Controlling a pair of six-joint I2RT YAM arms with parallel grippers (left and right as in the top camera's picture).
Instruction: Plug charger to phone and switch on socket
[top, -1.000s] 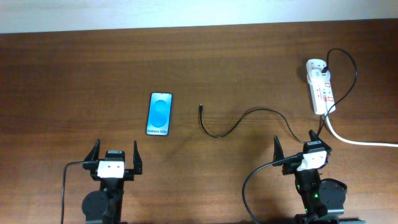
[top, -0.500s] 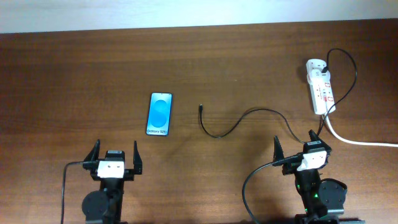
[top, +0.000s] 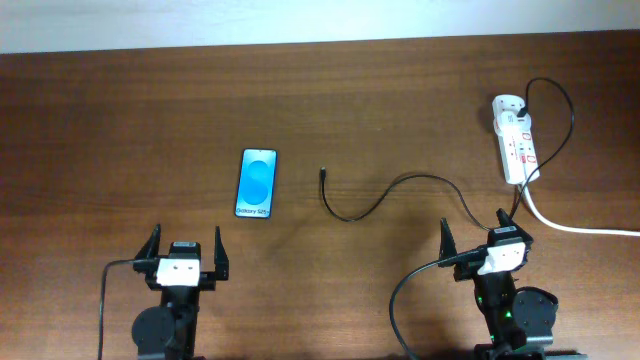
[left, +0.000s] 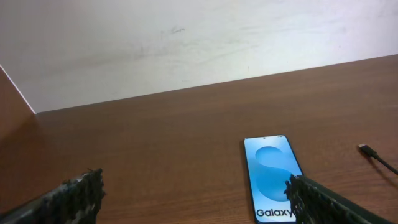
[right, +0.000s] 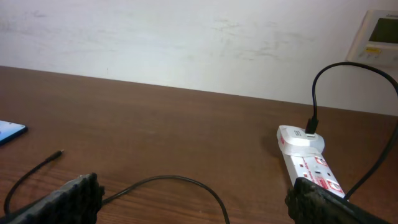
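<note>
1. A dark brown wooden surface (top: 120, 110) meets a plain white wall (left: 186, 43).
2. The left fingers (top: 151, 250) are spread wide and empty at the near edge.
3. The phone (top: 257, 183) lies flat left of centre, blue screen up, long axis near-to-far.
4. The thin black charger (top: 372, 198) curves mid-surface, its tip pointing away.
5. The right fingers (top: 446, 243) are spread and empty.
6. The white socket (top: 517, 140) lies far right, lengthwise near-to-far.
</note>
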